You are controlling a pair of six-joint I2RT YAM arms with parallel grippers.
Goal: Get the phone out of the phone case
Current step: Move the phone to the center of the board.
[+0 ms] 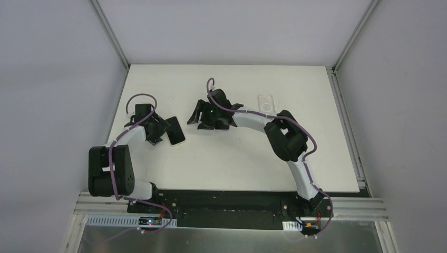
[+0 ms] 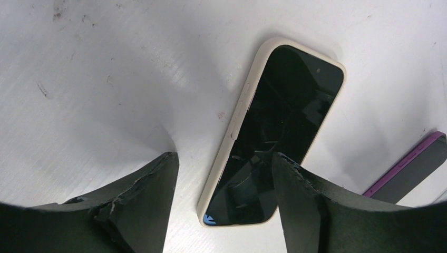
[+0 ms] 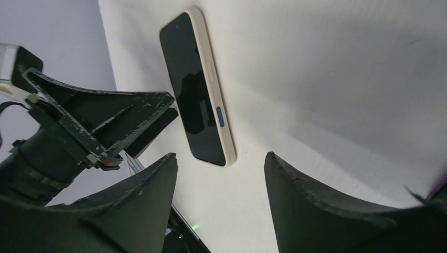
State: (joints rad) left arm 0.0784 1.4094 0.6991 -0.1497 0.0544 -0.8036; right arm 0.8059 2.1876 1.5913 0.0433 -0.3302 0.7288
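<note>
The left gripper [image 2: 223,157] stands wide open close over the table [image 1: 237,153], its two dark fingers spread apart and closed on nothing. The near end of the phone [image 2: 284,121] lies in the gap between them. In the left wrist view the right-hand finger overlaps the phone's edge, though whether it touches cannot be told. The phone lies flat with its black screen up, on the left part of the table just beside that gripper, running away from it at a slant. A cream rim [image 2: 238,113] wraps its sides all the way round, so the phone looks to be seated in it. Blue shows at the near corner, and in the right wrist view at a small side button. Just to the right of the phone in the left wrist view lies a dark purple-edged slab [image 2: 408,168], apart from it and cut off by the frame. Farther in, near the middle of the table, the right gripper [image 3: 220,157] is also spread wide and has hold of nothing. It points toward the phone and the left gripper, with bare table between its fingers and the phone lying beyond their tips. Farthest back, on the right side behind the right arm's forearm, a clear case [image 1: 267,103] lies flat on the table, well apart from the phone.
</note>
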